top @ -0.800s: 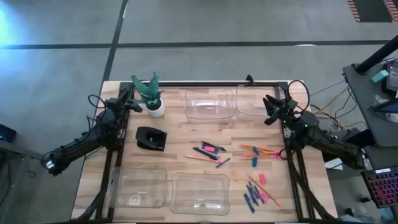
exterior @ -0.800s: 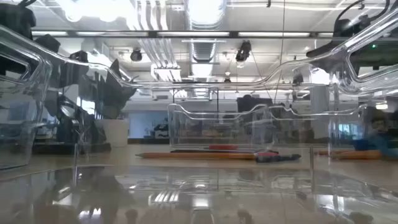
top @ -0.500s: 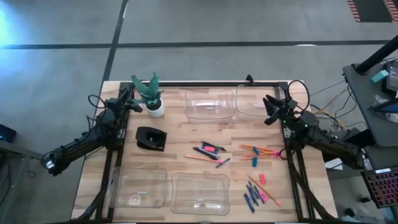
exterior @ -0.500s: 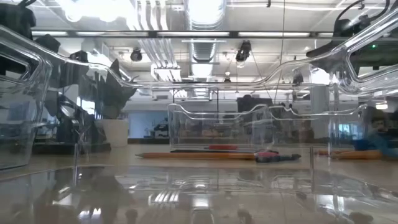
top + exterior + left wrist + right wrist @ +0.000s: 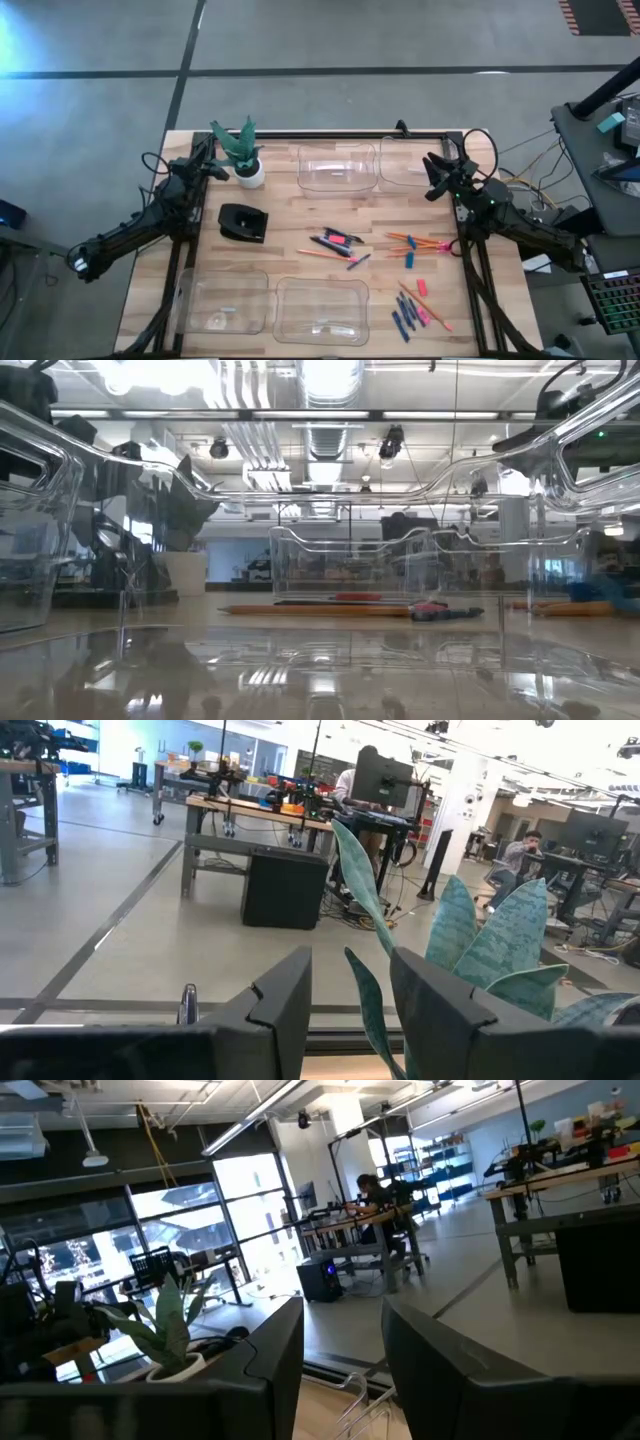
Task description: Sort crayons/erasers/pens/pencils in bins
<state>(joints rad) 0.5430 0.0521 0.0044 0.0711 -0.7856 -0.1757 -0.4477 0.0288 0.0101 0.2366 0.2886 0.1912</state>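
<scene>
1. The wooden table lay under both arms, with a dark frame along its far edge and sides.
2. The left arm waited off the table's left side, its left gripper raised at the far left corner beside the plant; the fingers stood apart with a clear gap between them and held nothing.
3. The right arm waited at the right side, its right gripper raised at the far right corner near one far bin; its fingers also stood apart with nothing between them.
4. The bins, four clear tubs, sat in two pairs: two side by side at the far edge, two side by side at the near edge. None of the sorted items could be made out inside them.
5. A potted plant in a white pot stood at the far left, and a small black box-like object lay just nearer on the left.
6. The pencils lay loose at centre right, with another near the middle of the table among the pens.
7. The pens lay in a small heap at the middle, between the far and near bins.
8. The crayons lay clustered at the near right, beside the near right bin.
9. The erasers lay among these: one pink block just beyond the crayons, one small light-blue block among the pencils.
</scene>
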